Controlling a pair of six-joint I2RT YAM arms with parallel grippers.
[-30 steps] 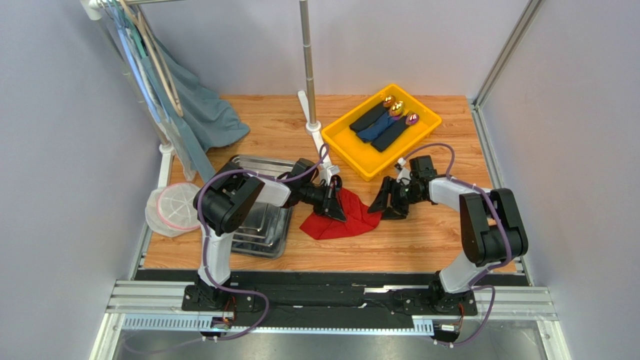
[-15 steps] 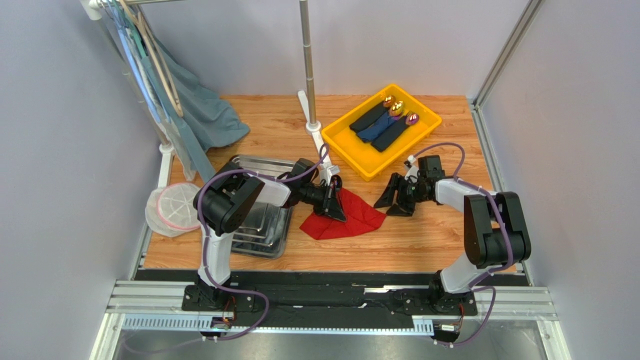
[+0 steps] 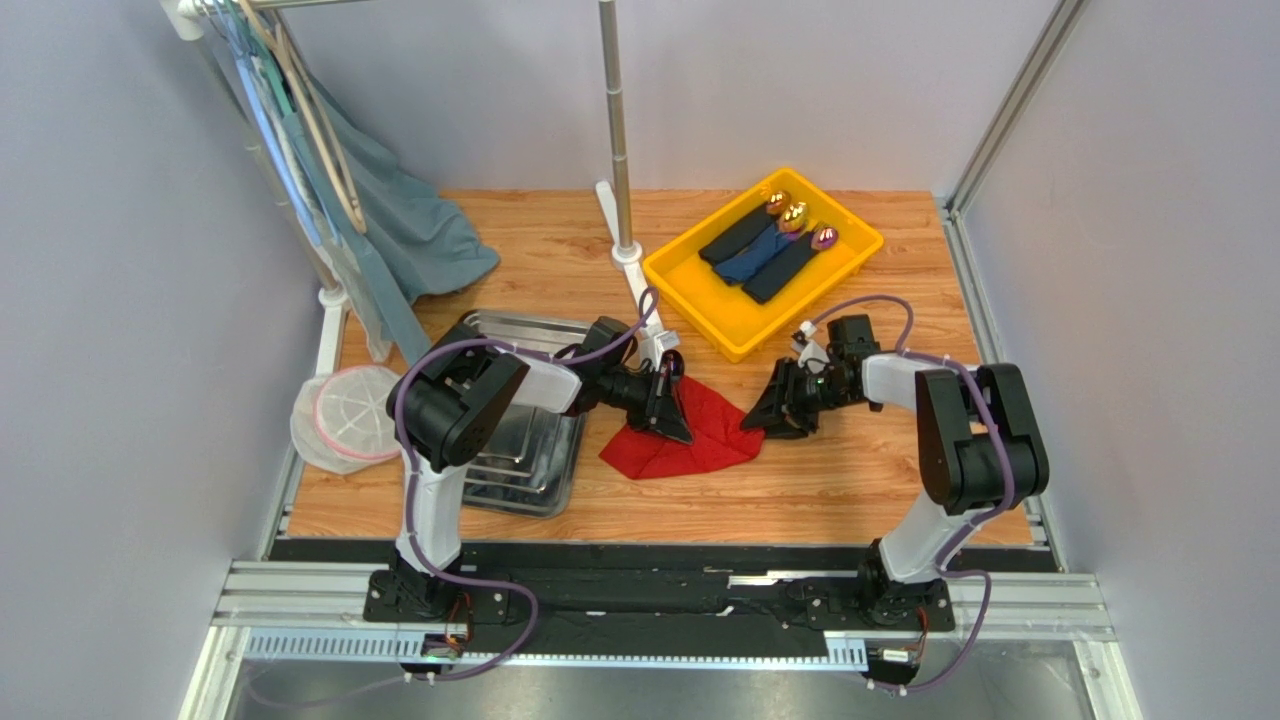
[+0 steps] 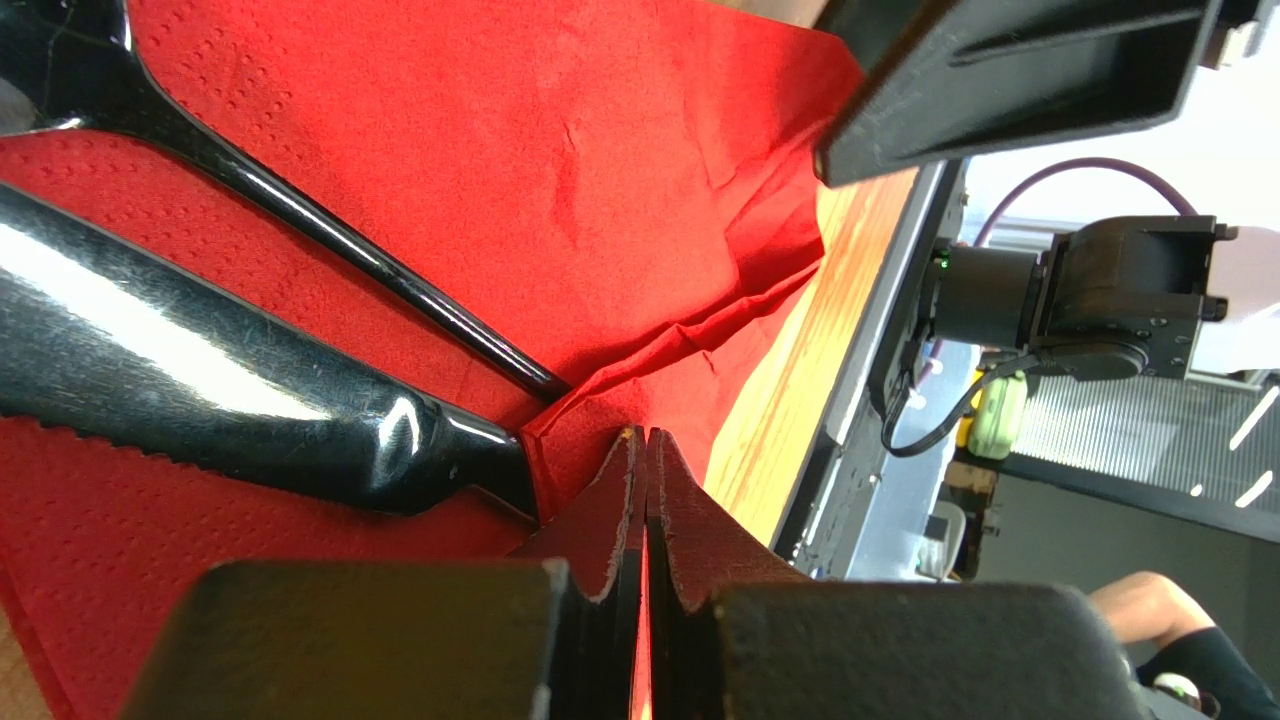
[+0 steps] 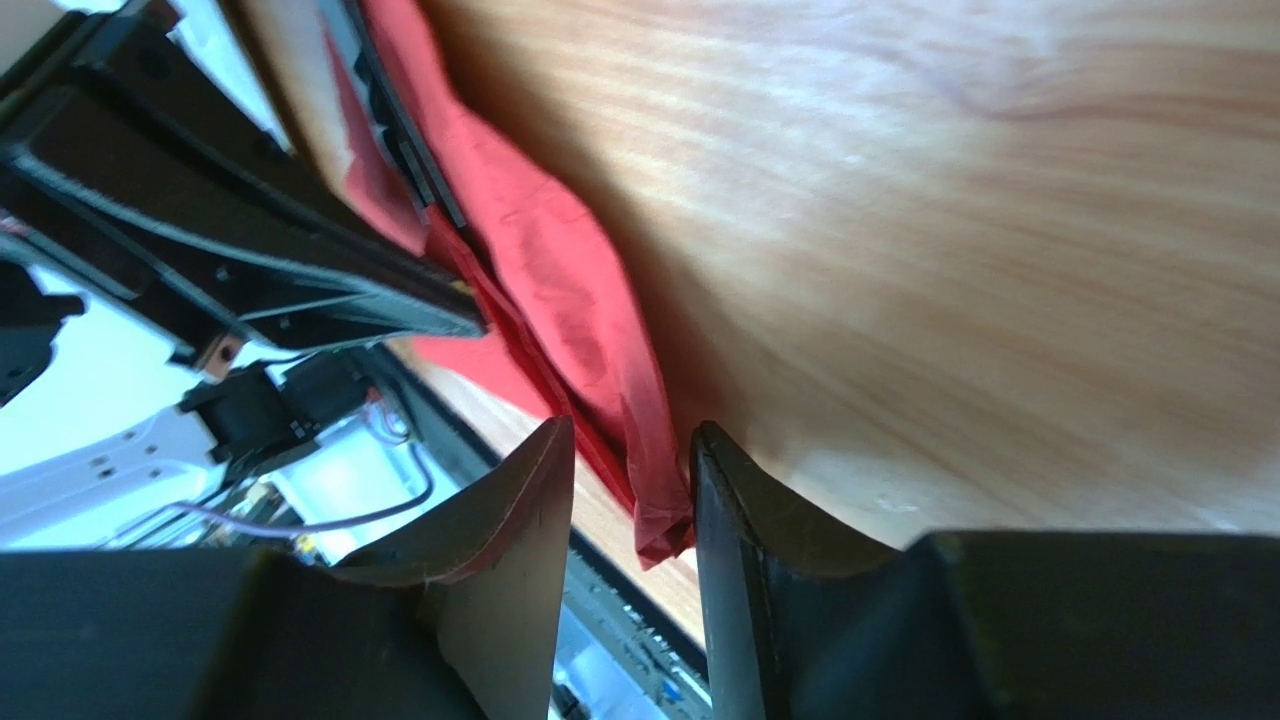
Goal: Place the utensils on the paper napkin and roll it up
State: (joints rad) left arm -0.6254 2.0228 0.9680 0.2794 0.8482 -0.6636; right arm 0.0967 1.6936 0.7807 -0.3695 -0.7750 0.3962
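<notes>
Centrally on the counter (image 3: 842,480), the red paper napkin (image 3: 676,447) carries black utensils (image 4: 226,375). Its near fold is pinched tight by the left claw (image 4: 646,450); the right claw (image 5: 631,443), narrow, straddles the opposite corner, likely to begin rolling.

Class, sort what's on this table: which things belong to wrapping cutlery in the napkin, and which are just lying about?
In the job: red napkin, black cutlery lying on it, left gripper, right gripper.

Lying about: yellow bin holding rolled napkins, steel tray, blue cloth, white round mesh disc, metal pole.
</notes>
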